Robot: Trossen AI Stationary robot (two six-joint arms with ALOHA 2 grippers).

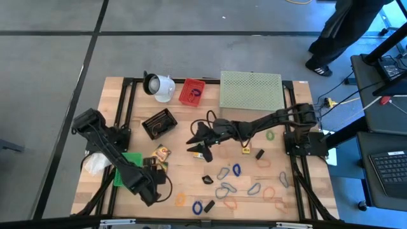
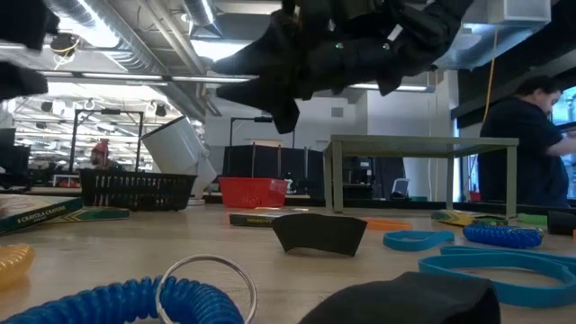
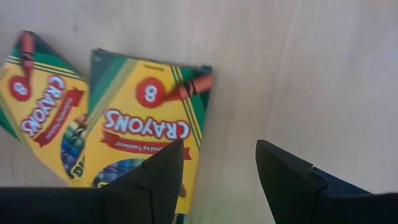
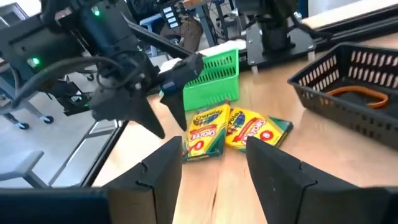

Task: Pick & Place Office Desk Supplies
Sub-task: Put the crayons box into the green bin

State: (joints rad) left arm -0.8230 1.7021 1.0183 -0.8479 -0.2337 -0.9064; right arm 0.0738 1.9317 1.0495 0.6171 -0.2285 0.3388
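Note:
Two yellow-green crayon boxes [image 3: 140, 130] [image 4: 239, 129] lie flat side by side on the wooden table [image 1: 191, 166], also seen from above as crayon boxes [image 1: 161, 154]. My left gripper [image 3: 217, 168] [image 4: 166, 113] hangs open just above them, pointing down, touching nothing. My right gripper [image 4: 211, 168] [image 1: 198, 141] is open over the table's middle, pointing toward the boxes and the left arm, with nothing between its fingers. Grey and blue oval clips [image 1: 229, 172], orange rubber bands [image 1: 271, 191] and small black clips [image 1: 207, 179] lie loose on the near right part.
A green basket [image 4: 217, 70] stands just left of the crayon boxes. A black basket [image 1: 159, 123] holding an orange band, a red basket [image 1: 192, 92], a white cup [image 1: 159, 86] and a pale green mesh stand [image 1: 250, 89] line the far side. A person stands beyond the table's far right.

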